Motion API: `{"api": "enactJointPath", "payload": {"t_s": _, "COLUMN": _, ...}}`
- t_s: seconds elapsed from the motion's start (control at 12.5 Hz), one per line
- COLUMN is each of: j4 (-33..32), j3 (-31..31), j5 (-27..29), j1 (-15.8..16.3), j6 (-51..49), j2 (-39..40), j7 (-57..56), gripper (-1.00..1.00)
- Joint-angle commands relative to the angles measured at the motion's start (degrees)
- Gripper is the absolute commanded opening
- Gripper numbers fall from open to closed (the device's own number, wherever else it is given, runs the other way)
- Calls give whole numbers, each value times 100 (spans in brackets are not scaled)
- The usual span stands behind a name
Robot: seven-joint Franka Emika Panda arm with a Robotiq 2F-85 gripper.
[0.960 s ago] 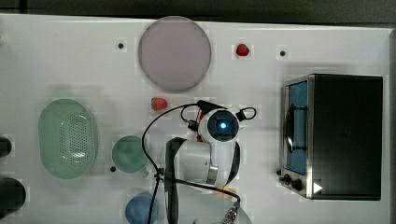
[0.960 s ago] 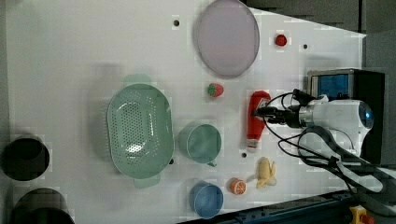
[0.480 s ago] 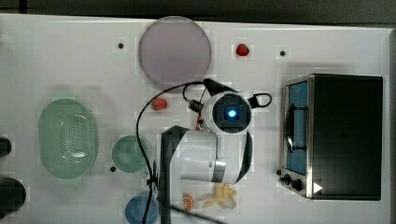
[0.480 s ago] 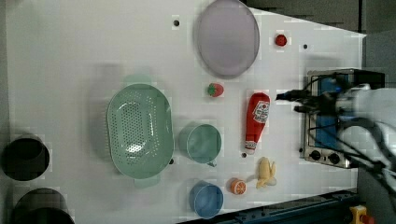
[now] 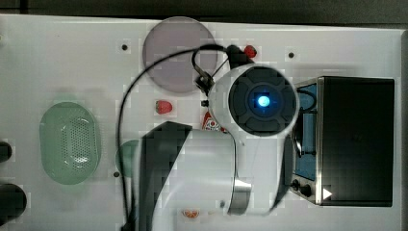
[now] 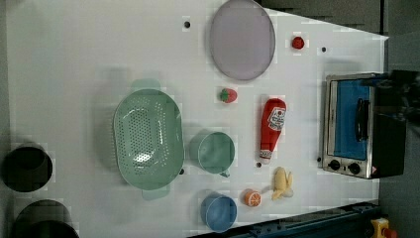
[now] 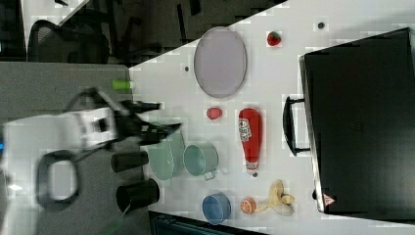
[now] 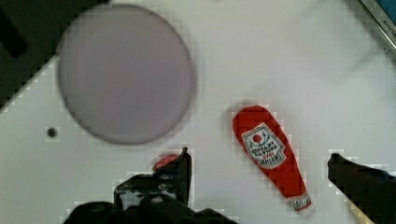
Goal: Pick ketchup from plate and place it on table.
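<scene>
The ketchup (image 6: 271,128), a red bottle with a white label, lies on its side on the white table (image 6: 74,49), apart from the lilac-grey plate (image 6: 241,39). In the right view the ketchup (image 7: 249,137) rests just below the plate (image 7: 220,61). My gripper (image 8: 258,156) hangs open high above the ketchup (image 8: 271,154), one finger on either side of it and nothing between them. The plate (image 8: 123,74) is bare. In the top view the arm's wrist (image 5: 262,100) covers most of the ketchup (image 5: 210,122) beside the plate (image 5: 179,53).
A toaster oven (image 6: 359,126) stands at the left view's right. A strawberry piece (image 6: 228,95), teal bowl (image 6: 213,152), green basket (image 6: 147,139), blue bowl (image 6: 219,212), orange (image 6: 252,198) and banana (image 6: 281,182) surround the ketchup. A small red piece (image 6: 297,42) sits near the plate.
My gripper has pulled away from the ketchup, rising towards the top camera and off to the left view's right. The ketchup stays lying on the table.
</scene>
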Motion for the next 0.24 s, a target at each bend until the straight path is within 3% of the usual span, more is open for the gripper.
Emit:
{"api": "enactJointPath", "payload": {"t_s": 0.08, "j4": 440, "j3": 46, "j5": -25, "j1": 66, "j6": -926, "j2": -12, "j7": 751, "gripper": 100}}
{"api": "enactJointPath", "payload": {"t_s": 0.24, "j4": 796, "j3": 22, "j5": -102, "j1": 58, "j6": -1265, "j2": -17, "j7": 948, "gripper": 100}}
